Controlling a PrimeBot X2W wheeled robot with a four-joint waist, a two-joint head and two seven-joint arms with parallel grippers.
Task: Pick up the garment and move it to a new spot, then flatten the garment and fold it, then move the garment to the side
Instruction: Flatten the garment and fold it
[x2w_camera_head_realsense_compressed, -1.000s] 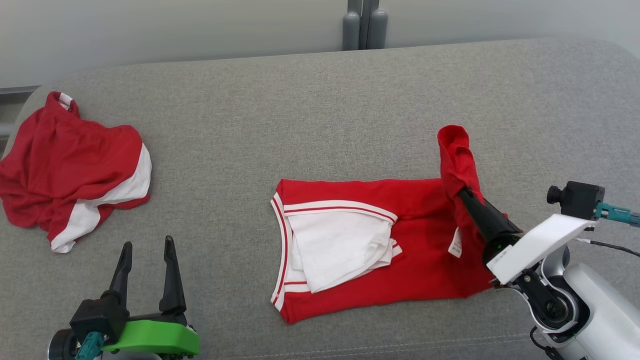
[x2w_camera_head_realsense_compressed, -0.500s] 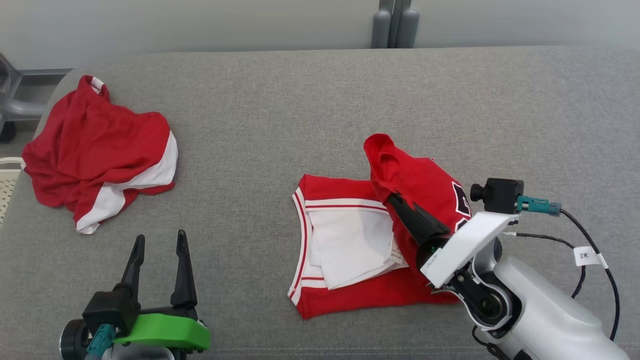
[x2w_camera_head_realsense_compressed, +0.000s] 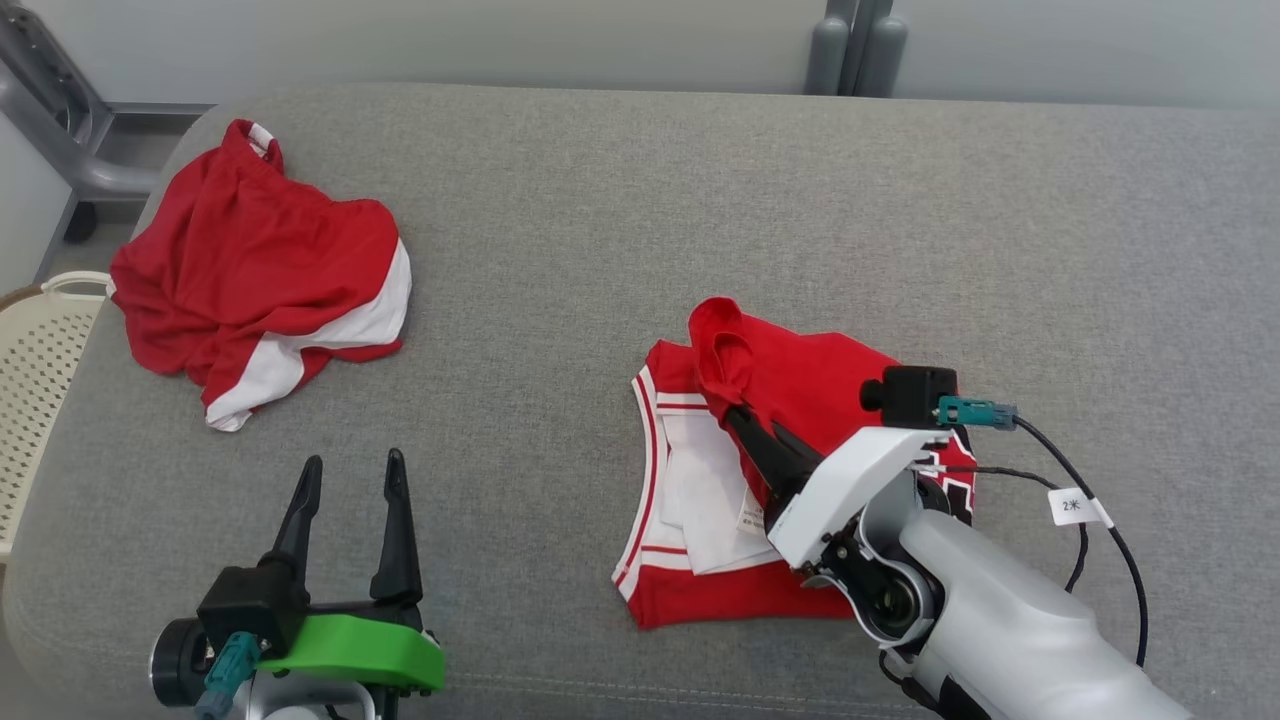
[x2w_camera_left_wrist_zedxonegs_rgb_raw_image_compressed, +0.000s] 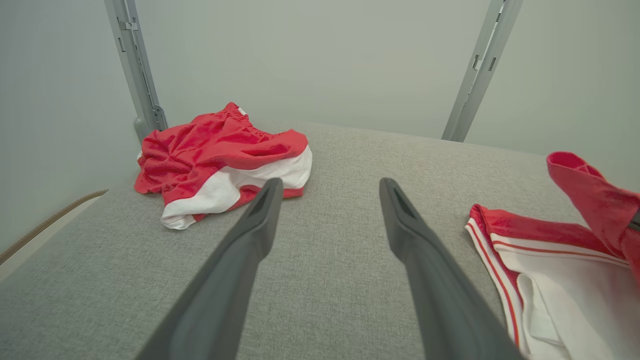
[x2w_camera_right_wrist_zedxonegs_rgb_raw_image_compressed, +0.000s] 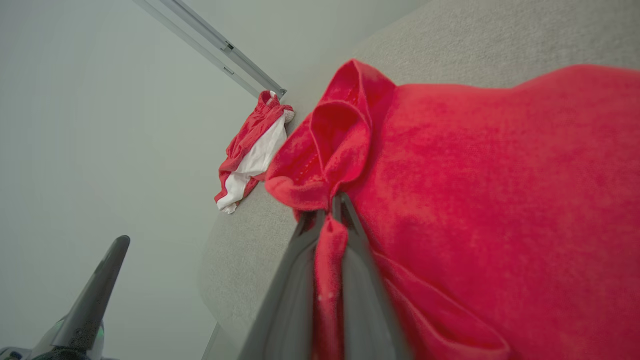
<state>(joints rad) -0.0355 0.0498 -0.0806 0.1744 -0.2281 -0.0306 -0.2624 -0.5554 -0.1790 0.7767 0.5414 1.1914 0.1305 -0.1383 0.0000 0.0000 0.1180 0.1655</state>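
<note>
The right gripper (x2w_camera_head_realsense_compressed: 733, 411) is clenching a raised fold of the red-and-white jersey (x2w_camera_head_realsense_compressed: 820, 370) — the left gripper (x2w_camera_head_realsense_compressed: 353, 460) is hovering, jaws spread and empty, over the grey cushion (x2w_camera_head_realsense_compressed: 600, 250).

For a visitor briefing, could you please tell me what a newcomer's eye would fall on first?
The red jersey with white trim, centre right, has a fold pinched in the shut right gripper. A crumpled red-and-white garment lies far left on the grey fabric surface, beyond the open left gripper.
</note>
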